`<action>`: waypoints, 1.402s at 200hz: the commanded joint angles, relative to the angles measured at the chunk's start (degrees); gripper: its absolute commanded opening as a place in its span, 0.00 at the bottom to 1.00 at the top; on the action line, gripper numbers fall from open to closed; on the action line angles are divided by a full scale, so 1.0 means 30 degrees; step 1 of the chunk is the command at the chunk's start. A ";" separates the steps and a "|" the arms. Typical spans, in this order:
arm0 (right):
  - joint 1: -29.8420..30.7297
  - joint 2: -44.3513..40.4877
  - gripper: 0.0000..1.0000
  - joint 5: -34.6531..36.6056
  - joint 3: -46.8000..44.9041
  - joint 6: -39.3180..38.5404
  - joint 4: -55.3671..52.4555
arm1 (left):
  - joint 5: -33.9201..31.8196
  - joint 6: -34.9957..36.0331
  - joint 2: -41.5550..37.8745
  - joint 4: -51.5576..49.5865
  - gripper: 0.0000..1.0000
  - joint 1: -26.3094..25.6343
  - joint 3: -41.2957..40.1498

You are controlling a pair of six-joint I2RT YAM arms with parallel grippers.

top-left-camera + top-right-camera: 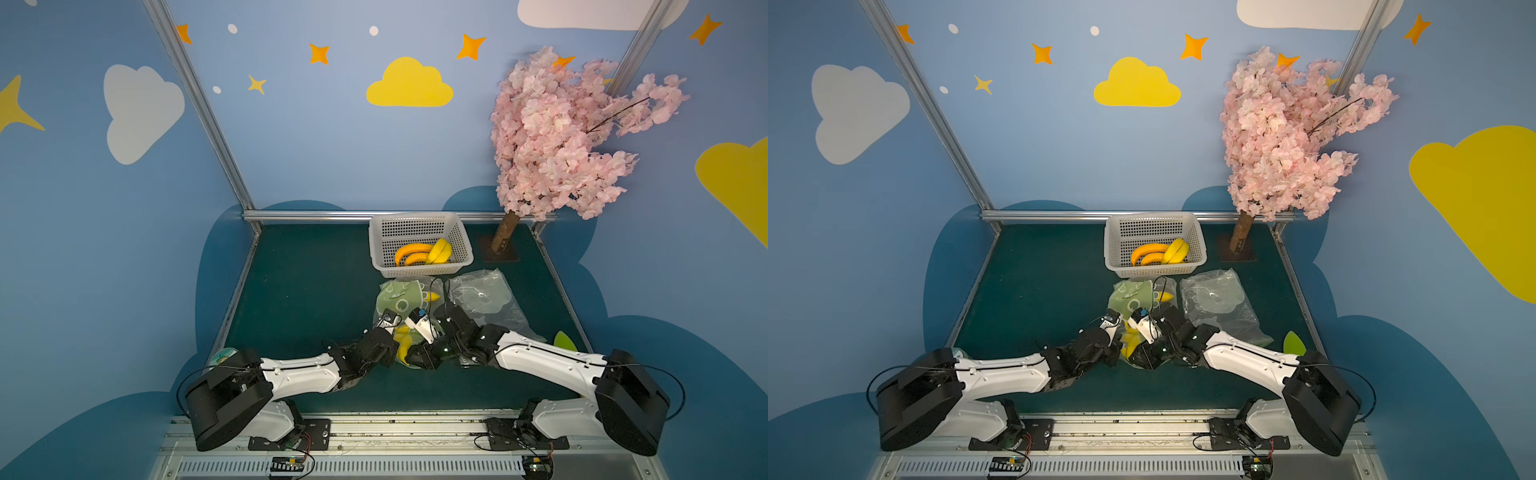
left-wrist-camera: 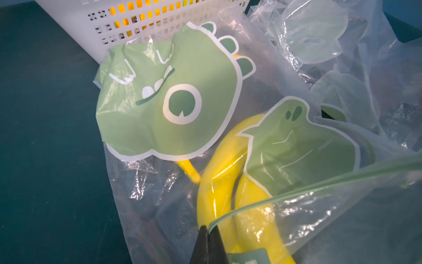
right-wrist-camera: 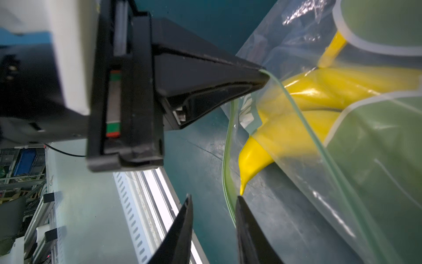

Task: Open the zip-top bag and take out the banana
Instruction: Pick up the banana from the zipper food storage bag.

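Bananas [image 2: 219, 178] sit in basket [image 1: 415, 216] and zip-top bag [image 2: 146, 194]; left gripper [image 2: 207, 228] pinches bag rim, right gripper [image 3: 213, 198] gapes.

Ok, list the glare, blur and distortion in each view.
Left wrist: sharp, but glare streaks the bag over the banana. Right wrist: the left gripper up close is soft, the rail blown out. Both top views: wide-angle lens splays the posts.

Right pincer [image 3: 214, 198] parted, left pincer [image 3: 264, 73] pinching zip-top bag [image 3: 308, 217], banana [image 3: 262, 148] inside
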 commanded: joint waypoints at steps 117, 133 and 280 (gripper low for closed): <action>0.1608 0.5741 0.32 0.3708 0.3979 0.0083 -0.4299 | 0.0977 -0.1063 0.0662 0.0572 0.03 0.0047 -0.0212; 0.1836 0.6405 0.31 0.4177 0.4672 0.0123 -0.5098 | 0.0903 -0.1158 0.0814 0.0579 0.03 0.0056 -0.0211; 0.1420 0.5727 0.33 0.3580 0.4660 0.0155 -0.4966 | 0.0309 -0.0835 0.0902 -0.0091 0.03 0.0038 -0.0485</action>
